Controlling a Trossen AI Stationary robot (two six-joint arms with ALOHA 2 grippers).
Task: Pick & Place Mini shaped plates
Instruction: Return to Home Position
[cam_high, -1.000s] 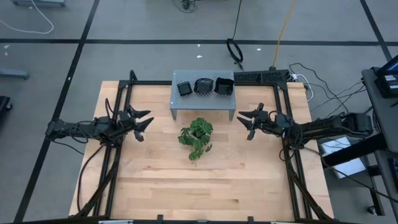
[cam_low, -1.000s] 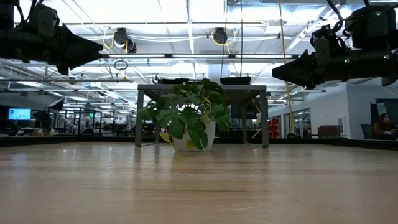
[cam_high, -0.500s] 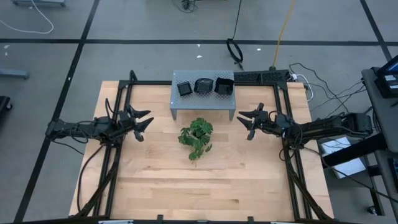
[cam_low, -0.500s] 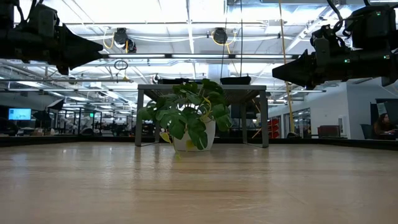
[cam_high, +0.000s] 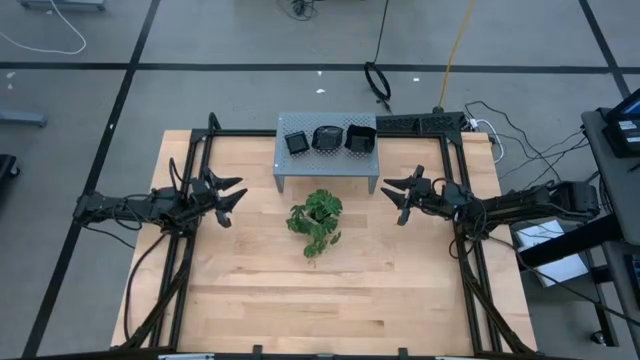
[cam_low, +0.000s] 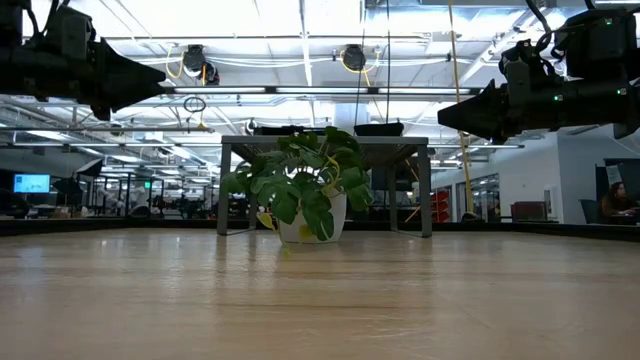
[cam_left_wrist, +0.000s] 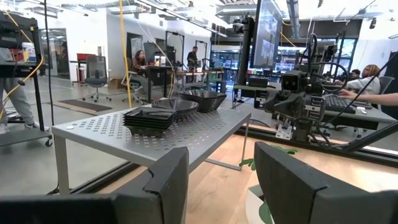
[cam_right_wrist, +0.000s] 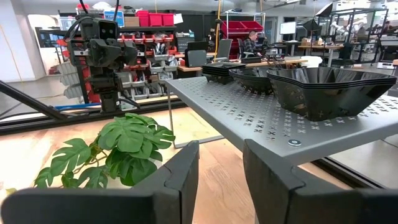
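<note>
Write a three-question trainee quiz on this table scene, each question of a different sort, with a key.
1. True or false: the left gripper, hovering over the left side of the table, holds a plate.
2. Multiple choice: the mini shaped plates stand in piles A) on the shelf, B) down on the wood, C) on the floor.
3. Fill in: between the left gripper and the right gripper, both open, stands a green ____.
Key: 1 false, it is open and empty. 2 A. 3 plant.
</note>
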